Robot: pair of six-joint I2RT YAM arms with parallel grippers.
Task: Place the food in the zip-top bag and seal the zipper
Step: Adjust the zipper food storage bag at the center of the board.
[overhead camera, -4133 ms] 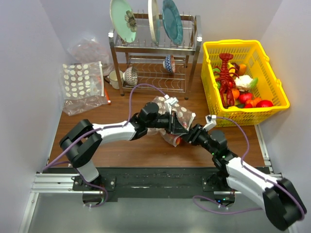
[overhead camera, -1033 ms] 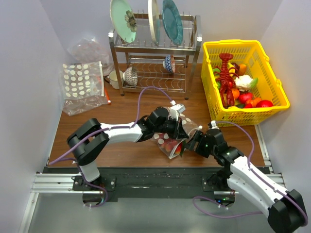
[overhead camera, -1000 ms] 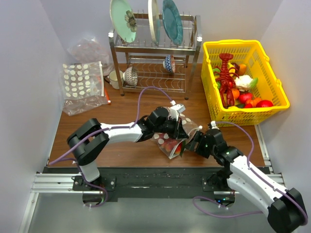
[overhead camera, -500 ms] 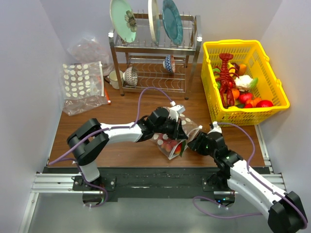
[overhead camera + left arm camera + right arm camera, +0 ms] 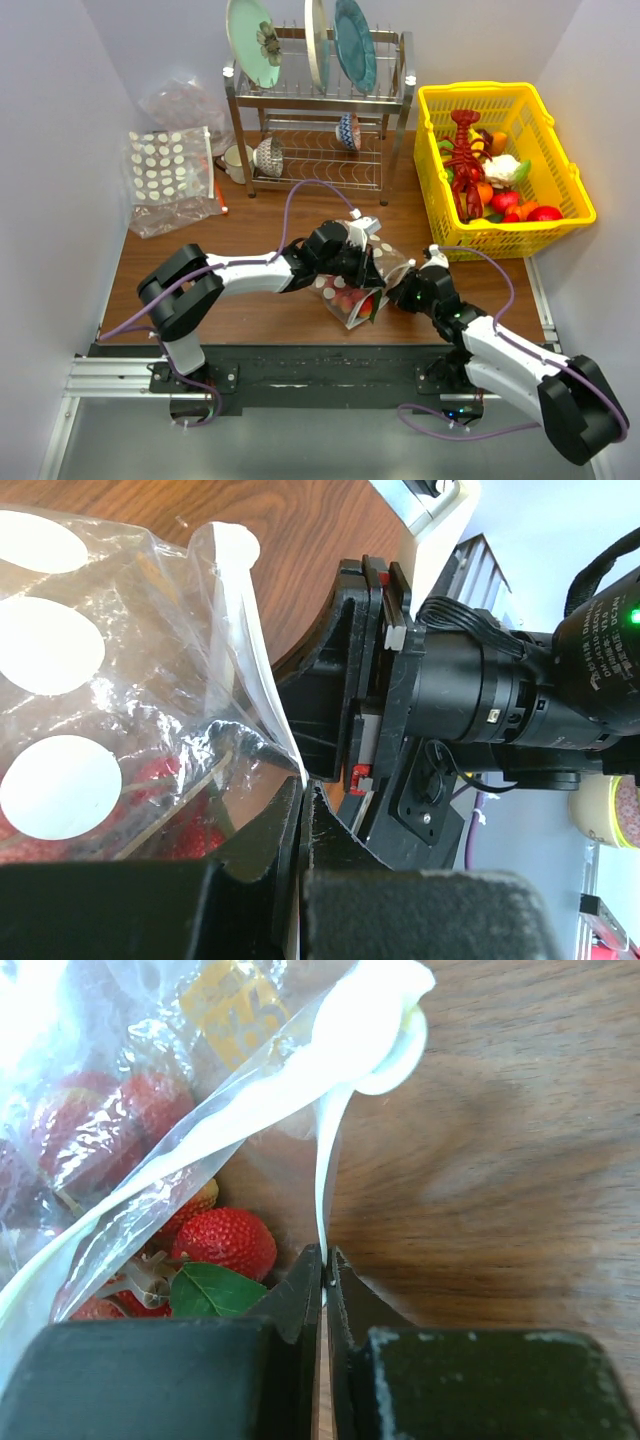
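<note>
The zip-top bag (image 5: 345, 296), food (image 5: 225, 1243) inside, is held just left of the yellow basket (image 5: 508, 236), its zipper (image 5: 322, 1175) pinched in the closed right tool (image 5: 325, 1260) and its edge in the closed left tool (image 5: 303, 798), and the strip should be drawn taut, then pressed evenly.

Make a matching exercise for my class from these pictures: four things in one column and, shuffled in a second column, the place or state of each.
Things
1. toy lobster
2. strawberries
3. plates
4. right pincer

Place or state
A. standing on edge in the metal rack
B. inside the bag
C. shut on the bag's edge
D. lying in the yellow basket

Pairs: 1-D, 2-B, 3-A, 4-C
</note>
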